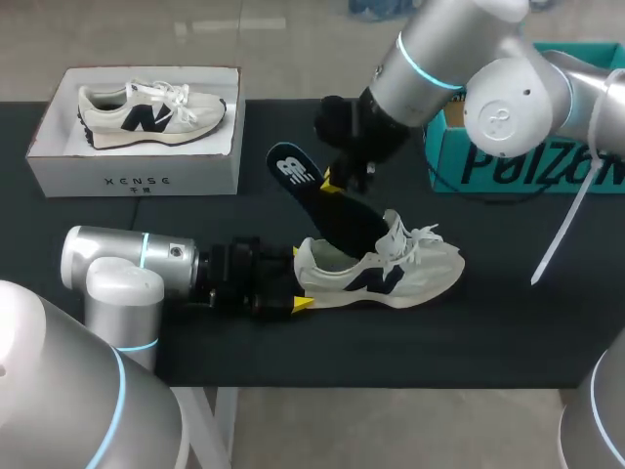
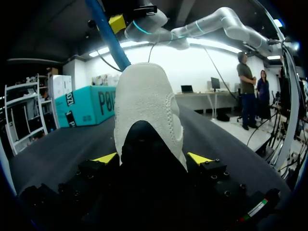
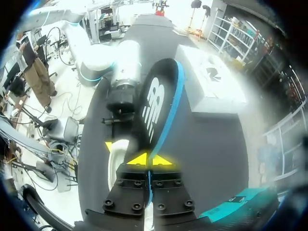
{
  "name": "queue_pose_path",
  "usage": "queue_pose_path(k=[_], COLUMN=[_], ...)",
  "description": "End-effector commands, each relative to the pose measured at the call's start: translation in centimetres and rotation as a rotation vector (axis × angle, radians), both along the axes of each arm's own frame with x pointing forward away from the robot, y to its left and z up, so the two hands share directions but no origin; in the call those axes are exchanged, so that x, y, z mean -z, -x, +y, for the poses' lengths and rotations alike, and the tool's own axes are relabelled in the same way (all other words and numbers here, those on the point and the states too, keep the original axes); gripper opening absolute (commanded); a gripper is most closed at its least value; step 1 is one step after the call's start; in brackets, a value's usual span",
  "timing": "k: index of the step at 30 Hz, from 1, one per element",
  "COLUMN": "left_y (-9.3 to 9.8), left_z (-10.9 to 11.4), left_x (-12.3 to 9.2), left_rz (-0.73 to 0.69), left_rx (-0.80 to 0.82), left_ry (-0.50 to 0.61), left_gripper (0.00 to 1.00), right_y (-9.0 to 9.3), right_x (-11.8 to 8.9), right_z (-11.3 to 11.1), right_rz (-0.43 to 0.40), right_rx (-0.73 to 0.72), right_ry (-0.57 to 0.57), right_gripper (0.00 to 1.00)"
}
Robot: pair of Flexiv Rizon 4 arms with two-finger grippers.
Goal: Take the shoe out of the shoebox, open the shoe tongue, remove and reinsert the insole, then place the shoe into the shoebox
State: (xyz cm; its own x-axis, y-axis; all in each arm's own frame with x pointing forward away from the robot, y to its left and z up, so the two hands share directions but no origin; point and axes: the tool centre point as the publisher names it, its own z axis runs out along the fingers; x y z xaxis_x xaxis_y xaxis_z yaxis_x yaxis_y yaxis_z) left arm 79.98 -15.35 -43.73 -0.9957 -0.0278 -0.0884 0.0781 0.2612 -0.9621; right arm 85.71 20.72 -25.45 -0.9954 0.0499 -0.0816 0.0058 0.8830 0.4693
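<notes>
Shoe (image 1: 391,274) stands on the black table (image 1: 508,322) near the middle, toe to the right and heel to the left. In the head view its heel is partly covered by the left gripper (image 1: 298,278). In the left wrist view only the heel (image 2: 147,106) shows: a rounded, off-white, finely textured back whose lower part is lost in shadow, with the rest of the shoe hidden behind it. The left gripper (image 2: 151,159) has one yellow tip on each side of the heel and pinches it.

The upper is off-white with a dark side mark and loose white laces. The insole (image 1: 322,200) is long, flat and dark, with a rounded end, a blue edge and a white mark. It slants up and to the left out of the shoe's opening, and its lower end is hidden inside. The right gripper (image 3: 149,160) grips the insole (image 3: 159,106) edgewise, its tips almost together on the thin sheet, above the shoe (image 3: 118,163).

At the far left, the open white card box (image 1: 132,181) holds a second shoe (image 1: 146,112). A teal box (image 1: 527,166) at the far right is partly hidden by the right arm and cut off.
</notes>
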Motion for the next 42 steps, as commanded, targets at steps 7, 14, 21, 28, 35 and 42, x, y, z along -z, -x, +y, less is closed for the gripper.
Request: queue_pose_path(k=[7,14,21,28,35,42], left_y=[0.0,0.0,0.0,0.0,0.0,0.0], left_z=[-0.1,-0.1,-0.1,-0.1,-0.1,-0.1], left_x=[0.3,0.3,0.3,0.3,0.3,0.3], left_rz=[-0.001,-0.001,-0.001,-0.001,-0.001,-0.001], left_rx=[-0.001,-0.001,-0.001,-0.001,-0.001,-0.001], left_ry=[-0.001,-0.001,-0.001,-0.001,-0.001,-0.001], left_gripper=[0.00,0.00,0.00,0.00,0.00,0.00], right_y=[1.2,1.2,1.2,1.8,3.3,6.1], right_x=[-1.9,-1.9,-1.9,-5.0,-9.8,-13.9], right_z=[-1.2,-1.2,-1.2,-4.6,-5.9,-6.7], right_rz=[-0.046,-0.046,-0.046,-0.030,0.004,0.069], right_rx=[0.013,0.013,0.013,0.049,0.032,0.016], right_ry=[-0.014,-0.014,-0.014,-0.220,-0.307,-0.353], right_gripper=[0.00,0.00,0.00,0.00,0.00,0.00])
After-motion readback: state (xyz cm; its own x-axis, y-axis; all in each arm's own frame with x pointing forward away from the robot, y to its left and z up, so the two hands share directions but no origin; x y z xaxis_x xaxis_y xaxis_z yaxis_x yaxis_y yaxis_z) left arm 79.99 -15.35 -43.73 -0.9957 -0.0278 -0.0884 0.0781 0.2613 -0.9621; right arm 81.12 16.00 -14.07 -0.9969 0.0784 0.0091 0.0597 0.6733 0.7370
